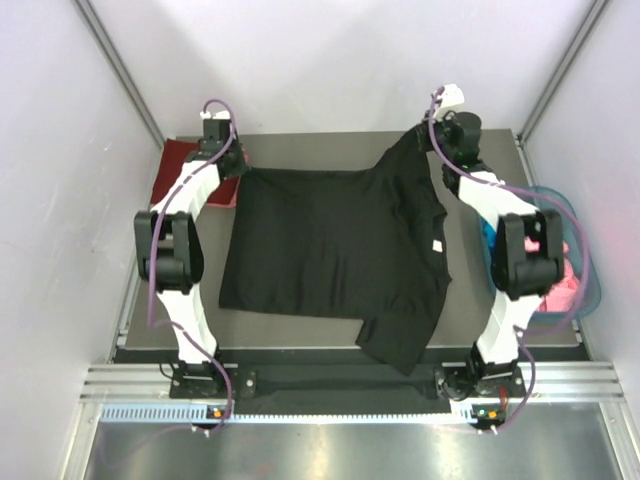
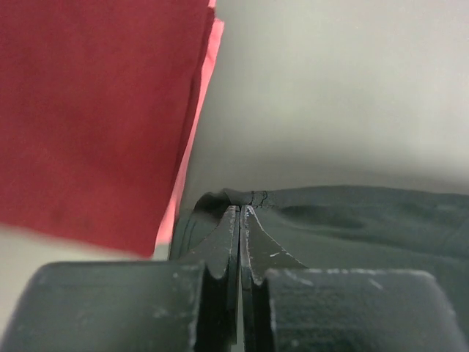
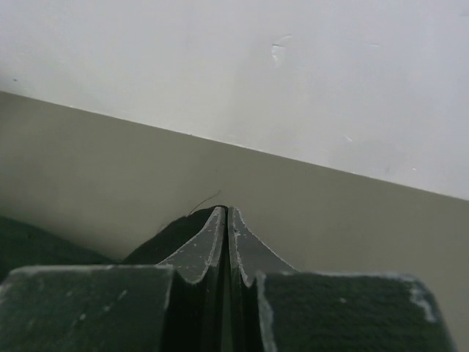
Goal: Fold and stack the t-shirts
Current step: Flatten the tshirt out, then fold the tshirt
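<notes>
We see one black t-shirt [image 1: 330, 250] spread on the table [image 1: 330, 143], long axis left to right, neck rightward. Its small white tag [image 1: 436, 246] is unreadable. The left gripper [image 2: 240, 213] and right gripper [image 3: 224, 213] each pinch a far corner, clamped tight. One dark red t-shirt [image 2: 95, 110] lies folded far left, and one teal basket [image 1: 592, 285] stands at the right.

The table [image 1: 330, 150] has a flat grey-tan top and stands inside a white-walled enclosure. The back wall [image 1: 340, 60] is lit brightest near its upper centre. The left wall [image 1: 50, 200] and right wall [image 1: 605, 110] are plain, unmarked panels. A grey metal post [image 1: 125, 75] runs up each rear corner. An aluminium rail [image 1: 110, 385] borders the table's near edge, with a brushed metal plate [image 1: 350, 450] beyond it.
</notes>
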